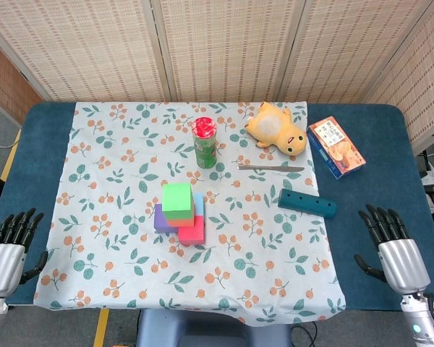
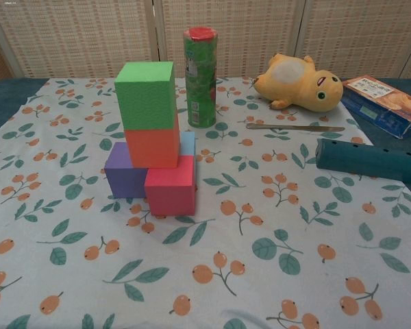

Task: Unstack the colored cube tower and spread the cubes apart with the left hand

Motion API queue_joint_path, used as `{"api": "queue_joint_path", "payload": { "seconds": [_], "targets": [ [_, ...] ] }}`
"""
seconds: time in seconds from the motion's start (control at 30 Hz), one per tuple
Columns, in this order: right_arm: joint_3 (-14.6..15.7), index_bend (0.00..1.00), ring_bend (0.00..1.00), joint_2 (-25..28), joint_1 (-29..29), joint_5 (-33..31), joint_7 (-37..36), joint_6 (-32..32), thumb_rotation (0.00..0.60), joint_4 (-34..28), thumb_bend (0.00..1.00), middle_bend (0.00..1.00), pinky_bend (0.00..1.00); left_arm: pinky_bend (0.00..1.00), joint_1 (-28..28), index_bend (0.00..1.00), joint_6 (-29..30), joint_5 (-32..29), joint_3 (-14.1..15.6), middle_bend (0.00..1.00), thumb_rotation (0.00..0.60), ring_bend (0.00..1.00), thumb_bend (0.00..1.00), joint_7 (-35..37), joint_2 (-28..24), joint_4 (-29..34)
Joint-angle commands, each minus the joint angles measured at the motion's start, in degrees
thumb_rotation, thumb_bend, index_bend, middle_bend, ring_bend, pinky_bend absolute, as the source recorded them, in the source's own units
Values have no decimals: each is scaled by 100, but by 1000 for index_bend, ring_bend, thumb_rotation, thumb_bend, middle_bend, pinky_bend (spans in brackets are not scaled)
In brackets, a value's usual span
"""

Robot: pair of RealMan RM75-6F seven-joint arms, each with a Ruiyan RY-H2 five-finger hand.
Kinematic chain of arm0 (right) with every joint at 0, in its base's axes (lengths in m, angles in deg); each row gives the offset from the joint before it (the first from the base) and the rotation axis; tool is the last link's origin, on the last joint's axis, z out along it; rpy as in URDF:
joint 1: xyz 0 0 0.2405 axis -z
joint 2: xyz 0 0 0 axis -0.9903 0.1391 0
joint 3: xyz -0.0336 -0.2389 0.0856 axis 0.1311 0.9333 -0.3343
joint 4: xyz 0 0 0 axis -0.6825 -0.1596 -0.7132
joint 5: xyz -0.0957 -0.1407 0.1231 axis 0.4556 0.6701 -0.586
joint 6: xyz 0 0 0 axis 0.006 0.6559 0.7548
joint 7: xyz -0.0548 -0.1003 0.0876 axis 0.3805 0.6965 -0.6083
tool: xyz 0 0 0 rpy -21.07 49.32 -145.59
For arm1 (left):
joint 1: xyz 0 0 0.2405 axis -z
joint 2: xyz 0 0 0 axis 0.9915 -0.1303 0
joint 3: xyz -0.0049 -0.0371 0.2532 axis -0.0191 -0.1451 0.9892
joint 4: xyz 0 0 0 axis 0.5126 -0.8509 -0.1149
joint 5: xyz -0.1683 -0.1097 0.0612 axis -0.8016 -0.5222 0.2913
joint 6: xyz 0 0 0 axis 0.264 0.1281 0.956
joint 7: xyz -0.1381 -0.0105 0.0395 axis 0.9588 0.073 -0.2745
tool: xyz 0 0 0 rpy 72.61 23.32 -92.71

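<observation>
We see the cube tower standing near the middle of the floral cloth that covers the blue surface. A green cube sits on top of an orange cube, which rests on a base of a purple cube at the left, a pink cube at the near right and a light blue cube behind, mostly hidden.

Our left hand hovers above the near left edge of the surface, fingers spread and holding nothing, well apart from the tower. Our right hand hovers above the near right edge, likewise spread and empty.

Beyond the tower stands a green can with a red lid. To its right lies a yellow plush toy, with a knife just in front of it. A teal block with holes lies nearer on the right, and a box of biscuits sits at the far right.
</observation>
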Motion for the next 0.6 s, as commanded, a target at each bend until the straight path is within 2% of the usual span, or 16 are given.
{"api": "queue_joint_path", "payload": {
  "seconds": [0.03, 0.23, 0.3, 0.33, 0.4, 0.5, 0.6],
  "targets": [
    [25, 0, 0, 31, 12, 25, -15, 1, 535, -35, 180, 0, 0, 58, 30, 0, -45, 77, 39, 0, 600, 0, 427, 55, 24, -2],
    [50, 0, 0, 66, 30, 68, -42, -29, 537, -78, 179, 0, 0, 65, 109, 0, -89, 244, 77, 0, 600, 0, 426, 320, 42, 1],
    [64, 0, 0, 91, 45, 111, -51, -66, 536, -105, 179, 0, 0, 69, 374, 0, -214, 637, 91, 0, 600, 0, 428, 806, -23, 131],
    [83, 0, 0, 101, 48, 129, -69, -59, 536, -113, 179, 0, 0, 70, 648, 0, -280, 952, -3, 0, 600, 0, 430, 997, -93, 335],
    [106, 0, 0, 128, 45, 144, -101, -34, 536, -147, 180, 0, 0, 71, 1070, 0, -488, 1227, -259, 0, 600, 0, 432, 731, -187, 797],
    [158, 0, 0, 184, 46, 212, -155, -17, 536, -203, 180, 0, 0, 70, 1488, 0, -1048, 1073, -486, 0, 600, 0, 441, 367, -259, 1511],
    [206, 0, 0, 251, 44, 272, -233, 2, 535, -249, 180, 0, 0, 64, 1889, 0, -1700, 629, -693, 0, 600, 0, 447, 175, -230, 2057]
  ]
}}
